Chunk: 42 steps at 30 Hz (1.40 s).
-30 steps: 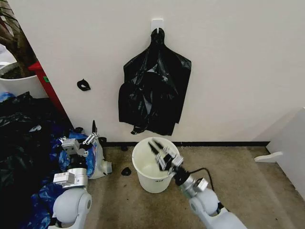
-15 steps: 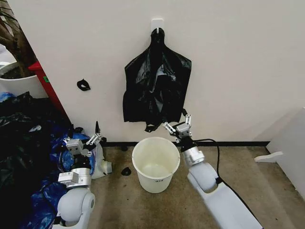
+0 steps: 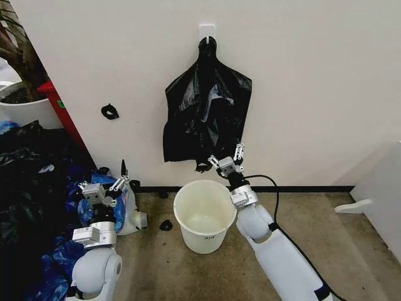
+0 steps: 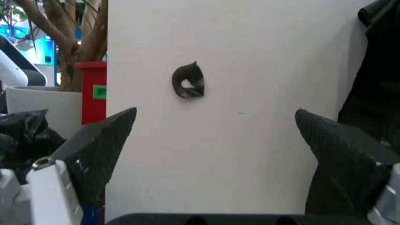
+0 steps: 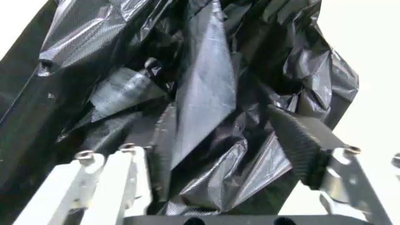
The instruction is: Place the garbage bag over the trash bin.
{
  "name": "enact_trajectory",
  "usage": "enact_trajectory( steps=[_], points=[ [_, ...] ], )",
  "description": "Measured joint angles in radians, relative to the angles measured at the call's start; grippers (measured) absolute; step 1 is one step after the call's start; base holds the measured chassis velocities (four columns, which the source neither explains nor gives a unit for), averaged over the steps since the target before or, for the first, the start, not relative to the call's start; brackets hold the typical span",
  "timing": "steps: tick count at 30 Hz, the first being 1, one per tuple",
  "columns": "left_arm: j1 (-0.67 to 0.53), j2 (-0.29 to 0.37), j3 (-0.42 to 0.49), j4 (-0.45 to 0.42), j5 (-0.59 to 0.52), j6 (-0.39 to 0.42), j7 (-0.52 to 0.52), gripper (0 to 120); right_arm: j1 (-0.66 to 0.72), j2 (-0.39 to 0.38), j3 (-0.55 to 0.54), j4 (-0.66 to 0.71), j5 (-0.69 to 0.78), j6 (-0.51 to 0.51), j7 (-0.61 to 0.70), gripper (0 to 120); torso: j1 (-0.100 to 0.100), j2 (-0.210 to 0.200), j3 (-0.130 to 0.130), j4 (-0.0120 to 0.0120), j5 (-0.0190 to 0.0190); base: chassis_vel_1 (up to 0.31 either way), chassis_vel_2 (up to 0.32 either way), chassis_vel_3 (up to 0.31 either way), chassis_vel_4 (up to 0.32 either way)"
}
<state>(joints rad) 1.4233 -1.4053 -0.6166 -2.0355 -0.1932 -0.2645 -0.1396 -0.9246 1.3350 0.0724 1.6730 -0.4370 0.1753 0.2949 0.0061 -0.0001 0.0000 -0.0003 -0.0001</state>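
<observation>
So the right pincer (image 3: 226, 160) has been brought up from above the trash bin (image 3: 203, 215) over the last second and is now parked right at the bottom hem of the garbage bag (image 3: 205, 116), which is hung from a white hook (image 3: 206, 31) on the wall, directly above the bin. In the right wrist view the fingers (image 5: 300, 140) are about half open and closing with crinkly black plastic bunched between them, but nothing is clamped yet, so the bag is counted as ungrabbed. The lower edge of the bag looks a bit more gathered than half a second ago, probably nudged by the approach. The bin is sat on the floor, unlined, with its rim bare. The left pincer (image 3: 103, 186) is held low off to the left, over the blue bags (image 3: 88, 207) and the black pile by the wall; it's released too and aimed at bare wall with a little black scrap (image 4: 188, 80) stuck on it. Basically the reach is done and the grab isn't, so the task is judged to be at an early stage: the bag has yet to be pinched, pulled off the hook and opened over the rim.
</observation>
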Motion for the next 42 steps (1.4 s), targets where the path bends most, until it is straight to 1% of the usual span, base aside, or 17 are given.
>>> enact_trajectory(
  steps=[4,7,12,13,14,18,22,24,26,27,29,31,32,34,36,40,42],
  points=[
    [0.001,0.000,0.000,-0.002,0.000,0.000,-0.002,100,-0.005,0.010,-0.015,-0.002,-0.013,-0.027,0.003,33,0.000,0.000,0.000,0.0000,0.0000,0.000,0.000,0.000,0.000],
    [0.002,0.000,0.000,-0.002,0.000,-0.001,-0.002,100,-0.006,0.014,-0.019,-0.004,-0.014,-0.031,0.004,27,0.000,0.000,0.000,0.0001,0.0001,0.000,0.000,0.000,0.000],
    [0.000,0.004,0.000,-0.003,-0.001,-0.001,-0.004,100,-0.006,0.027,-0.018,-0.006,0.002,-0.026,0.001,5,0.000,0.000,0.000,0.0001,0.0001,0.000,0.000,0.000,0.000],
    [0.000,0.004,0.000,-0.003,-0.001,-0.001,-0.004,100,-0.006,0.027,-0.018,-0.006,0.002,-0.026,0.001,5,0.000,0.000,0.000,0.0001,0.0001,0.000,0.000,0.000,0.000],
    [-0.003,0.007,0.001,-0.003,-0.003,-0.002,-0.004,100,-0.007,0.030,-0.017,-0.003,0.021,-0.022,0.000,0,0.000,0.000,0.000,0.0001,0.0001,0.000,0.000,0.000,0.000],
    [-0.017,0.022,0.014,-0.001,-0.034,-0.022,0.018,100,-0.016,0.037,-0.012,0.020,0.102,-0.006,-0.001,0,0.000,0.000,0.000,0.0002,0.0001,0.000,0.000,0.000,0.000],
    [-0.069,0.092,0.057,0.023,-0.150,-0.098,0.112,100,-0.037,0.015,-0.018,0.119,0.356,0.029,-0.031,0,0.000,0.000,0.000,0.0001,0.0001,0.000,0.000,0.000,0.000],
    [-0.120,0.159,0.091,0.057,-0.194,-0.153,0.191,100,-0.047,-0.009,-0.030,0.188,0.536,0.056,-0.069,0,0.000,0.000,0.000,-0.0001,0.0001,0.000,0.000,0.000,0.000],
    [-0.137,0.181,0.102,0.071,-0.201,-0.168,0.219,100,-0.050,-0.016,-0.032,0.205,0.580,0.063,-0.080,0,0.000,0.000,0.000,0.0001,0.0001,0.000,0.000,0.000,0.000],
    [-0.184,0.233,0.132,0.113,-0.206,-0.200,0.281,100,-0.054,-0.030,-0.038,0.236,0.663,0.079,-0.106,0,0.000,0.000,0.000,-0.0001,-0.0001,0.000,0.000,0.000,0.000],
    [-0.251,0.312,0.173,0.159,-0.206,-0.225,0.355,100,-0.054,-0.041,-0.049,0.258,0.727,0.098,-0.138,0,0.000,0.000,0.000,-0.0003,-0.0006,0.000,0.000,0.000,0.000],
    [-0.321,0.379,0.211,0.186,-0.204,-0.231,0.394,100,-0.048,-0.045,-0.063,0.261,0.753,0.116,-0.169,0,0.000,0.000,0.000,0.0002,0.0003,0.000,0.000,0.000,0.000],
    [-0.321,0.379,0.211,0.186,-0.204,-0.231,0.394,100,-0.048,-0.045,-0.063,0.261,0.753,0.116,-0.169,0,0.000,0.000,0.000,0.0002,0.0003,0.000,0.000,0.000,0.000],
    [-0.414,0.440,0.271,0.214,-0.206,-0.222,0.401,100,-0.042,-0.041,-0.075,0.260,0.761,0.131,-0.198,0,0.000,0.000,0.000,0.0006,-0.0001,0.000,0.000,0.000,0.000],
    [-0.528,0.484,0.356,0.240,-0.211,-0.195,0.397,100,-0.039,-0.029,-0.083,0.255,0.761,0.136,-0.212,0,0.000,0.000,0.000,0.0000,0.0004,0.000,0.000,0.000,0.000],
    [-0.642,0.513,0.464,0.265,-0.194,-0.165,0.371,100,-0.034,-0.015,-0.087,0.247,0.759,0.138,-0.223,0,0.000,0.000,0.000,-0.0002,0.0001,0.000,0.000,0.000,0.000],
    [-0.715,0.525,0.535,0.284,-0.111,-0.136,0.315,100,-0.030,-0.008,-0.087,0.244,0.756,0.138,-0.228,0,0.000,0.000,0.000,-0.0001,0.0003,0.000,0.000,0.000,0.000]
  ],
)
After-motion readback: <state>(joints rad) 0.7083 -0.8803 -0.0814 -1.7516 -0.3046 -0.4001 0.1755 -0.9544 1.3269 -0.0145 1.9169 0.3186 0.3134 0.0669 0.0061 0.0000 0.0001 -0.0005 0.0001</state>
